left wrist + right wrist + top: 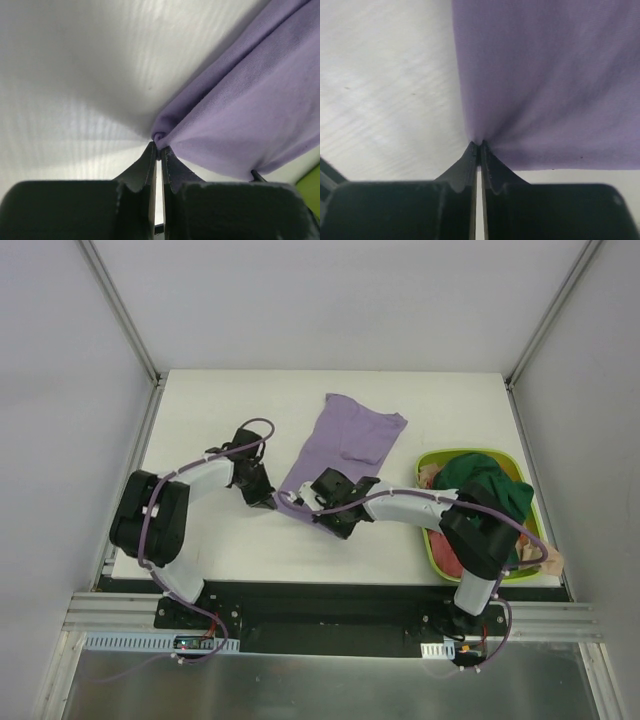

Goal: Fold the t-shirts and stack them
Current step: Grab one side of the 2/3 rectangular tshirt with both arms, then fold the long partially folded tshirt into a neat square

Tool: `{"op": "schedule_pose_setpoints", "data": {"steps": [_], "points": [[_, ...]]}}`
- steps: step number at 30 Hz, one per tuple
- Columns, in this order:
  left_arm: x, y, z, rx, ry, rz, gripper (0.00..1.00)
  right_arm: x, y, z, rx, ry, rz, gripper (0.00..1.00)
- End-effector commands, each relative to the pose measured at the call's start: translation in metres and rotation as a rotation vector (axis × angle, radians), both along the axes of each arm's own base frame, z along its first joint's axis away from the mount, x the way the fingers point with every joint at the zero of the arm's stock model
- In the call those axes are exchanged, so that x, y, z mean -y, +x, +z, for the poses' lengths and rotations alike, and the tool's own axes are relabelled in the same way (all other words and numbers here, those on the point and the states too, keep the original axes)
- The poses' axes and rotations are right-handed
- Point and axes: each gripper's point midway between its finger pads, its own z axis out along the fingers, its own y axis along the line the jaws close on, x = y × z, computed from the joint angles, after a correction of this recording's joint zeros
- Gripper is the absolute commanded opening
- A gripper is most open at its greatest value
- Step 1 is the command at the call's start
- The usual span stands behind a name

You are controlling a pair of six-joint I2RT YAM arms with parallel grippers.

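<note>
A lavender t-shirt (347, 443) lies on the white table (215, 410), running diagonally from the far right towards the near left. My left gripper (270, 501) is shut on its near-left corner; the left wrist view shows the closed fingertips (160, 149) pinching a bunched fold of the lavender cloth (250, 110). My right gripper (308, 502) is shut on the shirt's near edge just to the right; the right wrist view shows it (480, 145) gripping a corner of the cloth (545, 75). A dark green shirt (487, 485) and a red-pink one (450, 560) lie in the basket.
A lime-green plastic basket (428, 462) stands at the table's right side, with the right arm's elbow over it; a sliver of it shows in the left wrist view (312, 187). Grey walls enclose the table on the left, right and back.
</note>
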Motion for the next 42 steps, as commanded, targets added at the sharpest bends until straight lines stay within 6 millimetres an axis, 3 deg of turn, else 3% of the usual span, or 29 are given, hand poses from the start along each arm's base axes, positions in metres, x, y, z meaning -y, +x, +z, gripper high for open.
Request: {"op": "schedule_pose_setpoints", "data": {"steps": [1, 5, 9, 15, 20, 24, 27, 34, 38, 42], "points": [[-0.031, -0.019, 0.015, 0.055, 0.054, 0.09, 0.0, -0.019, -0.045, 0.016, -0.09, 0.033, 0.059, 0.01], [-0.048, -0.05, 0.023, 0.096, 0.056, 0.168, 0.0, -0.042, -0.084, 0.041, -0.147, 0.121, 0.137, 0.01], [-0.065, -0.072, 0.04, 0.18, 0.069, 0.258, 0.0, -0.069, -0.125, 0.081, -0.278, 0.307, 0.207, 0.01], [-0.091, -0.072, 0.103, 0.399, 0.1, 0.359, 0.0, -0.115, -0.173, 0.156, -0.521, 0.638, 0.33, 0.01], [-0.103, -0.071, 0.146, 0.511, 0.117, 0.398, 0.0, -0.13, -0.19, 0.198, -0.632, 0.758, 0.416, 0.01], [-0.1, -0.063, 0.171, 0.562, 0.095, 0.382, 0.0, -0.127, -0.185, 0.207, -0.584, 0.785, 0.396, 0.01], [-0.088, -0.051, 0.186, 0.59, 0.048, 0.343, 0.0, -0.119, -0.168, 0.206, -0.535, 0.791, 0.308, 0.01], [-0.039, -0.019, 0.191, 0.587, -0.068, 0.202, 0.0, -0.083, -0.123, 0.188, -0.439, 0.792, 0.081, 0.01], [-0.009, 0.006, 0.204, 0.631, -0.046, 0.143, 0.0, -0.058, -0.1, 0.186, -0.373, 0.811, -0.028, 0.01], [0.017, 0.029, 0.205, 0.619, -0.038, 0.093, 0.0, -0.029, -0.075, 0.173, -0.331, 0.791, -0.161, 0.01]]}}
